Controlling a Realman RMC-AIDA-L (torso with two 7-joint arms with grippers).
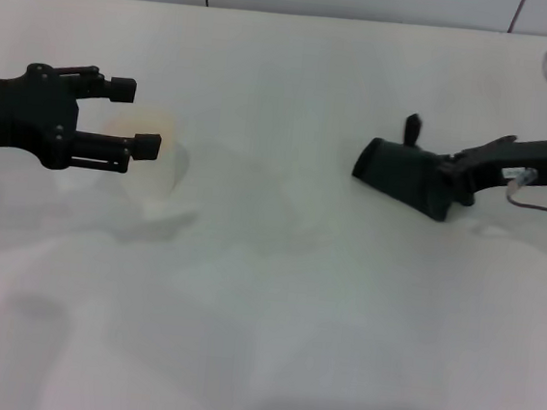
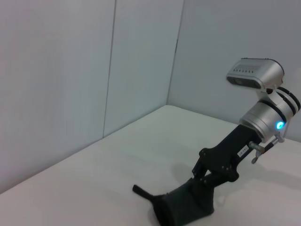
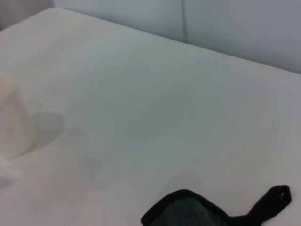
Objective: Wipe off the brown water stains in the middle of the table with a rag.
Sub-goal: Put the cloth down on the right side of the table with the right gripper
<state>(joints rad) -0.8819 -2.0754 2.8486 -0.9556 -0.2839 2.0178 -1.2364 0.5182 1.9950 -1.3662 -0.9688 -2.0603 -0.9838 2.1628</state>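
While both arms are held above the white surface, the scene is labelled as follows.

Right gripper [image 1: 443, 178]: a black gripper on a silver-and-black arm, reached in from the right side of the head view; it is clamped on the dark grey cloth rag [image 1: 407, 177], which is pressed down on the tabletop.

Rag: a dark, folded, wedge-shaped cloth with a short upright loop tab [image 1: 413, 129] at its far edge; it is seen right of centre in the head view, and its near edge and tab are also caught in the right wrist view [image 3: 188, 209]. In the left wrist view the same rag [image 2: 183, 205] is shown bunched under the right gripper [image 2: 207, 181].

Left gripper [image 1: 135, 114]: a black two-fingered gripper held level at the left of the head view, its fingers [image 1: 122, 87] spread apart with nothing between them; it is positioned just in front of the cup.

Cup: a white, pale cup [image 1: 157, 155] with a faint orange tint, stood on the table beside the left gripper's fingertips; it also appears at the edge of the right wrist view [image 3: 11, 120].

Brown water stains: no distinct brown puddle can be made out in the middle of the table; only a faint discolouration is seen there.

Table: a large plain white smooth tabletop [image 1: 263, 311], marked by soft grey shadows.

Backdrop: pale wall panels [image 2: 61, 70] are seen beyond the far table edge.
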